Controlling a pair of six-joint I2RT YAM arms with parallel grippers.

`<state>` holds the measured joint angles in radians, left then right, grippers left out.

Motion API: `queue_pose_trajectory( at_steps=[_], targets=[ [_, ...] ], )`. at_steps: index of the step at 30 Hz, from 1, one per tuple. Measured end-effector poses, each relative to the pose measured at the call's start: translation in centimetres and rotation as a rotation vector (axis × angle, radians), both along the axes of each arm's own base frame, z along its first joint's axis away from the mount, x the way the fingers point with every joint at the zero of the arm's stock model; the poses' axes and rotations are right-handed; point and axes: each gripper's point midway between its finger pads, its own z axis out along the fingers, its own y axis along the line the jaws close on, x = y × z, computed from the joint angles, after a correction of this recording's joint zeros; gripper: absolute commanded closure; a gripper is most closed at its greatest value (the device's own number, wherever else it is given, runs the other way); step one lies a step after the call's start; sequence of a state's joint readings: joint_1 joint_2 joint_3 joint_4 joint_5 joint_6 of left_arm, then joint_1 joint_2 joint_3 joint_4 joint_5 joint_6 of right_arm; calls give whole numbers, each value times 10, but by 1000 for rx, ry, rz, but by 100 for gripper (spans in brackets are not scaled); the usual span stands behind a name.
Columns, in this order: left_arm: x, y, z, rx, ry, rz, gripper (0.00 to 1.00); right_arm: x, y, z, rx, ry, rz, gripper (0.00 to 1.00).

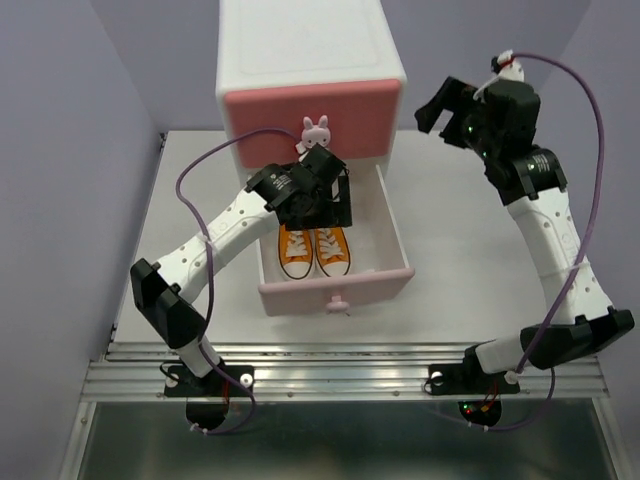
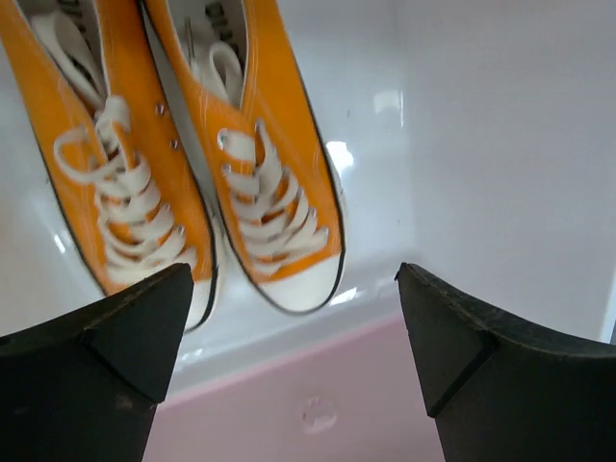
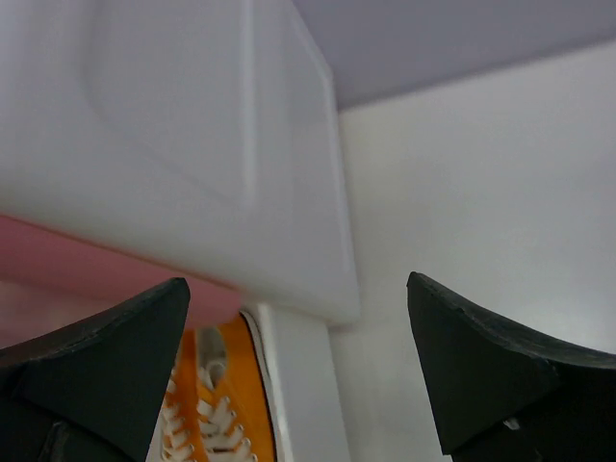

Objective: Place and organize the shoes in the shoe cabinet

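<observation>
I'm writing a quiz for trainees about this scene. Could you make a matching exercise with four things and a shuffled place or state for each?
Things:
1. orange shoes
2. upper drawer
3. lower drawer
4. right hand

Places or states:
A. pulled out
B. open and empty, raised in the air
C. shut
D. side by side in a drawer

Pairs: 1-D, 2-C, 3-A, 4-B

Pale table (image 1: 455, 235), white shoe cabinet (image 1: 300, 45) standing at its far middle, lower drawer (image 1: 300, 295) pulled open
</observation>
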<state>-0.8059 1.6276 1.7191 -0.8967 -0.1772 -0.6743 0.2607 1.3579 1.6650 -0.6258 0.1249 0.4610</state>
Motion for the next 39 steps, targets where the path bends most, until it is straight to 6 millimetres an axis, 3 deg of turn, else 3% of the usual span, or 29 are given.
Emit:
queue_pose_trajectory(
  at_steps=[5,6,8,12,13,15,17,20,22,26,28,32,36,39],
  targets=[
    [-18,8,26,11,19,-83,1,33,29,111,51,-298,126,0],
    [-13,3,42,-24,-32,-90,1,38,35,135,67,-374,151,0],
    [1,-2,98,-156,-199,-77,1,43,43,159,83,-456,187,0],
    [-11,20,170,-303,-376,-68,1,54,71,205,90,-611,274,0],
    [-15,23,178,-321,-396,-73,1,58,90,219,91,-668,314,0],
    [-24,27,191,-353,-426,-95,1,61,123,221,94,-703,387,0],
    [-29,25,191,-362,-428,-121,1,62,149,210,90,-693,442,0],
    [-36,12,175,-346,-394,-179,1,71,190,171,71,-620,520,0],
    [-46,-2,163,-334,-362,-235,1,74,203,160,37,-626,550,0],
    [-81,-32,153,-340,-311,-365,1,74,205,156,27,-616,553,0],
    [-109,-46,153,-358,-290,-439,1,75,204,154,12,-619,552,0],
    [-157,-59,154,-398,-234,-550,1,75,204,151,-12,-627,554,0],
    [-192,-55,150,-433,-190,-610,1,75,204,149,-29,-633,557,0],
    [-215,-33,100,-359,-116,-620,2,76,205,147,-49,-642,561,0]
  ],
)
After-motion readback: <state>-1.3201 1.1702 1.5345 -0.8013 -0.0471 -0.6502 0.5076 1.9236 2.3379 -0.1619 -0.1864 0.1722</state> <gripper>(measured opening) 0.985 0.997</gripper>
